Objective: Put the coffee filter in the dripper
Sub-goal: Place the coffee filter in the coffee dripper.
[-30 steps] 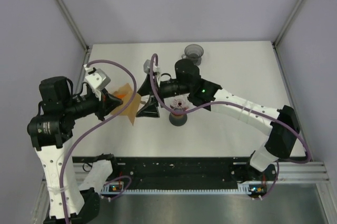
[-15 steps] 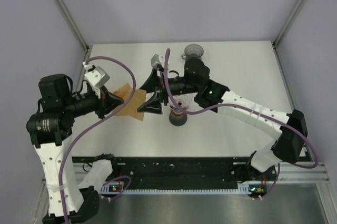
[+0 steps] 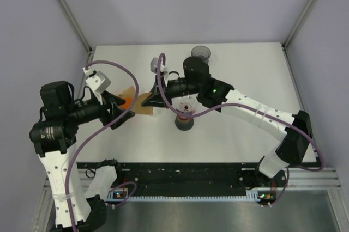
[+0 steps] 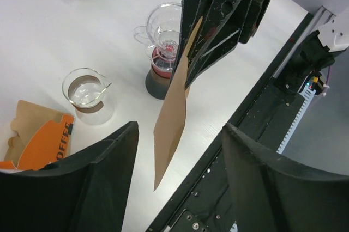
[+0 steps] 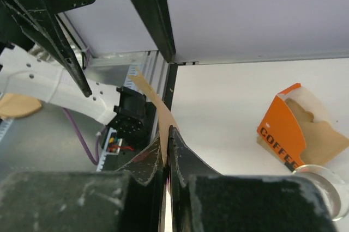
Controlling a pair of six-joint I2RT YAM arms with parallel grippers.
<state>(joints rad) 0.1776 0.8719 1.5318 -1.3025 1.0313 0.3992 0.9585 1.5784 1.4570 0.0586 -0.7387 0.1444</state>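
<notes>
The brown paper coffee filter [image 3: 144, 103] hangs above the table, left of centre. My right gripper [image 3: 151, 100] is shut on its upper edge, and the jaws pinch the paper [image 5: 155, 101] in the right wrist view. My left gripper [image 3: 123, 110] stands open just left of the filter. Its fingers [image 4: 109, 166] flank the lower tip of the filter [image 4: 172, 117] without touching it. The clear dripper [image 3: 185, 107] sits on a dark carafe [image 3: 184, 124] just right of the filter, under the right arm. It shows empty [image 4: 163, 28] in the left wrist view.
An orange filter box [image 3: 126, 96] lies beneath the left gripper, with a small glass beaker [image 4: 87, 93] beside it. A second, grey dripper [image 3: 200, 53] stands at the back of the table. The black rail [image 3: 191, 175] runs along the near edge.
The left gripper has opened and let go of the filter. The right gripper has shut on the filter's edge and now holds it alone.
</notes>
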